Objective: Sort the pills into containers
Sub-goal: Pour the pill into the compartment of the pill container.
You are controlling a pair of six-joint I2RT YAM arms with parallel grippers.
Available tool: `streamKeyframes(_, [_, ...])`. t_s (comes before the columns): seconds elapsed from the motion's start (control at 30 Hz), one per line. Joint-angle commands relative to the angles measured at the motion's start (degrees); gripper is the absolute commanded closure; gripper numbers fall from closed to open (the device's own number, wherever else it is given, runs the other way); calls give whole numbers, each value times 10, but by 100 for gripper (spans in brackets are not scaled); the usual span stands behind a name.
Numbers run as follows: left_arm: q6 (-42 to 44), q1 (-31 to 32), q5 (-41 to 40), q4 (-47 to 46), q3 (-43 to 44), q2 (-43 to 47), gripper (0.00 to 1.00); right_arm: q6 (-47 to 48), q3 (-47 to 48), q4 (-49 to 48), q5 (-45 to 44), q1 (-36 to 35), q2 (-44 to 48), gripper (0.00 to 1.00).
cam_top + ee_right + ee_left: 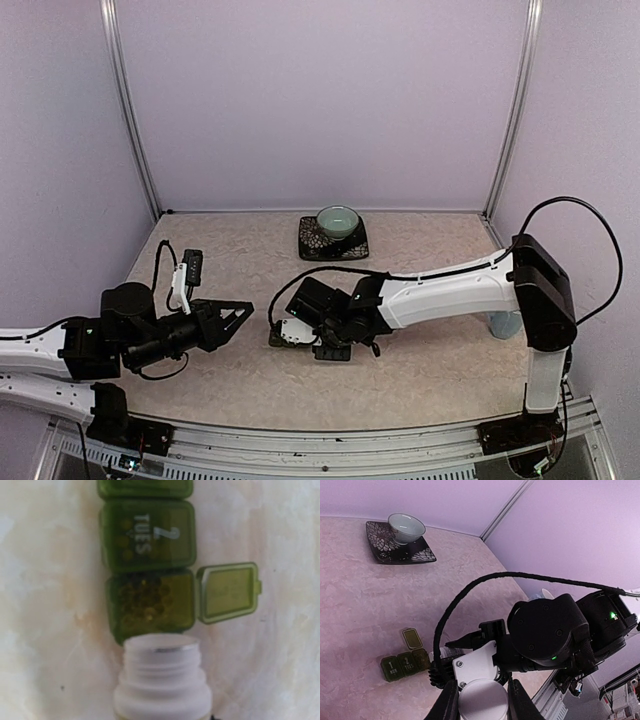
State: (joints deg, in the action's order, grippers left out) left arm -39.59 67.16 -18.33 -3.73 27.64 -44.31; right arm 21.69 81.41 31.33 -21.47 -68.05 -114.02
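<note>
The containers (147,535) are a dark green strip lying on the table. The end compartment (150,602) has its lid (227,592) swung open, and small yellowish pills (145,597) lie inside. A white pill bottle (161,680), uncapped, is tipped with its mouth at that compartment's edge. My right gripper (300,330) is shut on the bottle; its fingers fall outside the right wrist view. The left wrist view shows the containers (405,665) beside the right gripper (470,641). My left gripper (482,700) is shut on a round white bottle cap (482,702), left of the strip and above the table.
A teal bowl (337,222) sits on a black patterned saucer (333,243) at the back middle. A pale blue mug (505,323) stands behind the right arm. A small black and white device (185,275) is mounted on my left gripper. Metal frame posts stand at the back corners.
</note>
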Motion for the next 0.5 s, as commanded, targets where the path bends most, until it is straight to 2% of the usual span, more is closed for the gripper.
streamKeyframes(0.0, [0,1,0,-11,9,0,73,-17,-18,-34,17,7,29,73])
streamKeyframes(0.47, [-3,2,-1,-13,6,-1,74,-57,-103,-150,65,28,82,73])
